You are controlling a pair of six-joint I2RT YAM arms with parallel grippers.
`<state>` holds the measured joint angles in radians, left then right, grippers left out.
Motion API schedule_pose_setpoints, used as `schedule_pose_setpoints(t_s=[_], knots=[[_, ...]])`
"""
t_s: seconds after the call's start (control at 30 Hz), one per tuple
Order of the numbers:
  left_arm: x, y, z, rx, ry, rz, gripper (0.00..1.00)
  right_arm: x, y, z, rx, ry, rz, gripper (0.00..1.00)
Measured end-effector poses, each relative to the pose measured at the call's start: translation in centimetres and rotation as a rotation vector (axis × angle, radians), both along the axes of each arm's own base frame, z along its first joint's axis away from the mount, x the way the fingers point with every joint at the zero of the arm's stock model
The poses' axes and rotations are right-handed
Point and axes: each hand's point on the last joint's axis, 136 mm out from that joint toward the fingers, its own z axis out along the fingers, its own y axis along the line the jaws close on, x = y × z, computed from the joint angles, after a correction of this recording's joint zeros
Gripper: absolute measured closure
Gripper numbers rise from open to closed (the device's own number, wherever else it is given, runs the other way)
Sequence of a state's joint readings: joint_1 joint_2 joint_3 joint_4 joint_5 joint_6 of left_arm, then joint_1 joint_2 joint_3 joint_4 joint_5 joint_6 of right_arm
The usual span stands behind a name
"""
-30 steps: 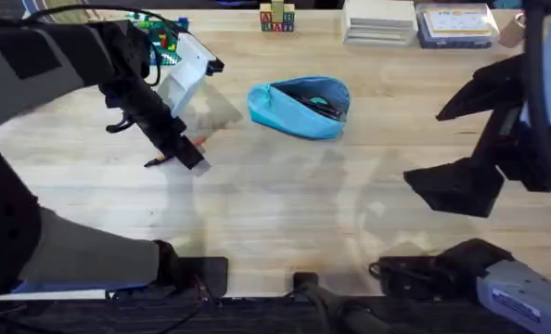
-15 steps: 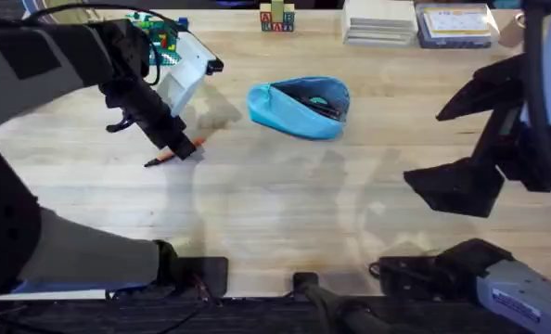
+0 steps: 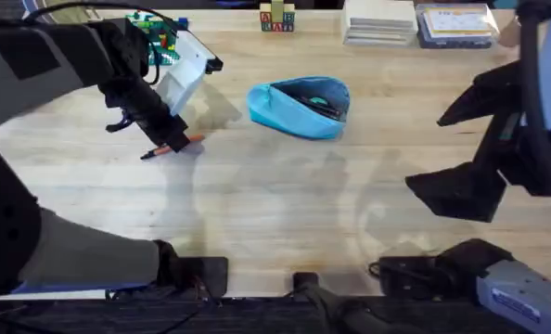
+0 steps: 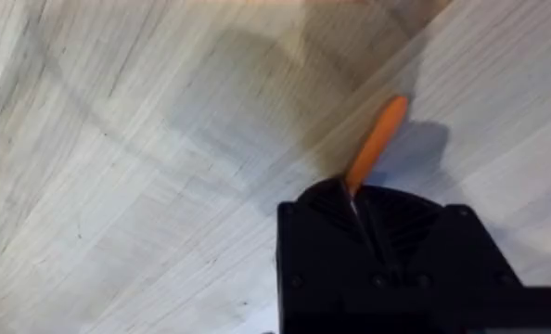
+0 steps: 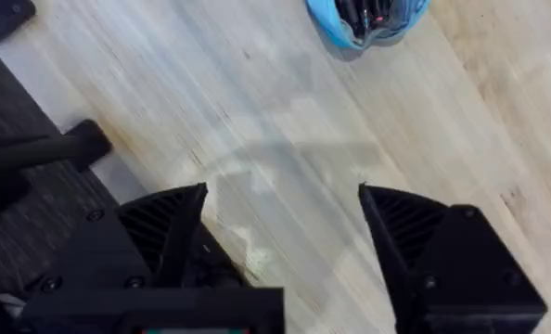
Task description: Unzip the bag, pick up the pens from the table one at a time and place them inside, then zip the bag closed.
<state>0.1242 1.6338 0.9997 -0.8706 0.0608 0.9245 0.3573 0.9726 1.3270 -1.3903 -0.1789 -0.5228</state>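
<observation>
1. Orange pen [image 3: 169, 148]: clamped in my left pincer [image 3: 169, 141], its shaft sticking out on both sides of the closed fingers. In the wrist view the orange pen [image 4: 378, 144] runs out ahead of the fingers, with its shadow on the boards just beyond.
2. Change noted: half a second ago the pen lay slightly lower in the overhead view, and a second ago my pincer was set down over it. It has not yet risen or edged toward the pouch. My judgement is that the pincer has only just closed on it and carriage has not begun.
3. Light blue pouch [image 3: 300, 108]: lies on the worktop [image 3: 275, 204] to the right of my left pincer, well apart, with the zipper open and the dark lining showing. Something dark already lies inside, probably the black pen.
4. Right pincer [image 5: 280, 218]: fingers spread wide, empty, above bare worktop with the pouch [image 5: 368, 20] well ahead.
</observation>
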Motion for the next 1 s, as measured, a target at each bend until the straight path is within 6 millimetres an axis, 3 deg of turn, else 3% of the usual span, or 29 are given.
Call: schedule_pose_setpoints(t_s=[0.43, 0.6, 0.73, 1.0], knots=[[0.1, -0.4, 0.1, -0.025, -0.005, 0.001, 0.958, 0.0, 0.0, 0.0, 0.000, 0.001, 0.000, 0.004], [0.4, -1.8, 0.8, -0.110, -0.037, -0.005, 0.958, 0.0, 0.0, 0.0, 0.000, 0.000, 0.000, 0.004], [1.0, -2.4, 3.0, -0.138, -0.118, -0.015, 0.958, 0.0, 0.0, 0.0, 0.000, -0.001, 0.000, 0.004], [1.9, -2.9, 9.7, -0.147, -0.349, -0.017, 0.958, 0.0, 0.0, 0.0, 0.000, -0.001, 0.000, 0.004]])
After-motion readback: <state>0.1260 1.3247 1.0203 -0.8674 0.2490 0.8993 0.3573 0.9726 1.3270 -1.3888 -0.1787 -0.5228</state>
